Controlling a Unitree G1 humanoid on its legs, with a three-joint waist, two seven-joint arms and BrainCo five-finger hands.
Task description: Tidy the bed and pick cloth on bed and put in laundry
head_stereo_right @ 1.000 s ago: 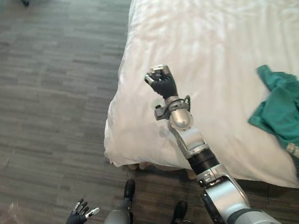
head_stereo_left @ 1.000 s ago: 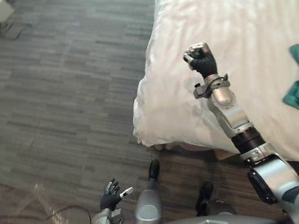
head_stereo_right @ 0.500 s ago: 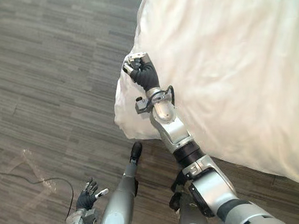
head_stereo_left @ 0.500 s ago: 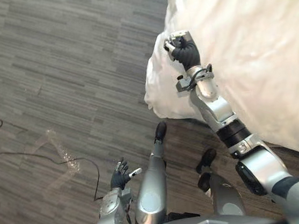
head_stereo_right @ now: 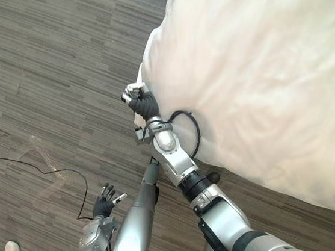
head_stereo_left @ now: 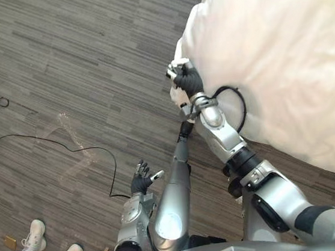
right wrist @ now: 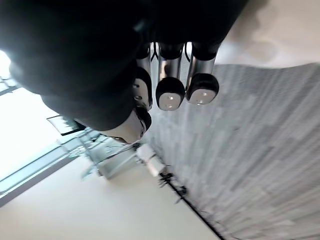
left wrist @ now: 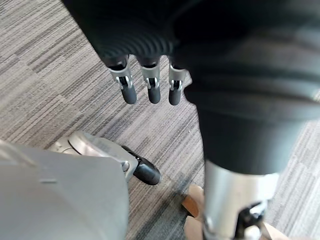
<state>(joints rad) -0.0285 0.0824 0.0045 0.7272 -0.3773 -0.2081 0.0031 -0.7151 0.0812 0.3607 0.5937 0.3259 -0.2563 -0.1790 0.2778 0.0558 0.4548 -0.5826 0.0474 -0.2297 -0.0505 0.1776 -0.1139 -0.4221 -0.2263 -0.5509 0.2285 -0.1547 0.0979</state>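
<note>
txt: none legible | labels/nos: none | signs: none

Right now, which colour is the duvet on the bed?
Plain white duvet, best seen in the right eye view.

bed (head_stereo_left: pixel 291 44) under a plain white duvet (head_stereo_right: pixel 251 61), kinda puffy and softly rumpled, rounded corner bulging out and drooping down toward the grey plank floor (head_stereo_left: pixel 56 53), cover lying spread over the whole top

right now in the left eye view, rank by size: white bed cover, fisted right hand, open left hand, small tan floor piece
white bed cover
right hand and left hand: look alike, unranked
small tan floor piece
</note>
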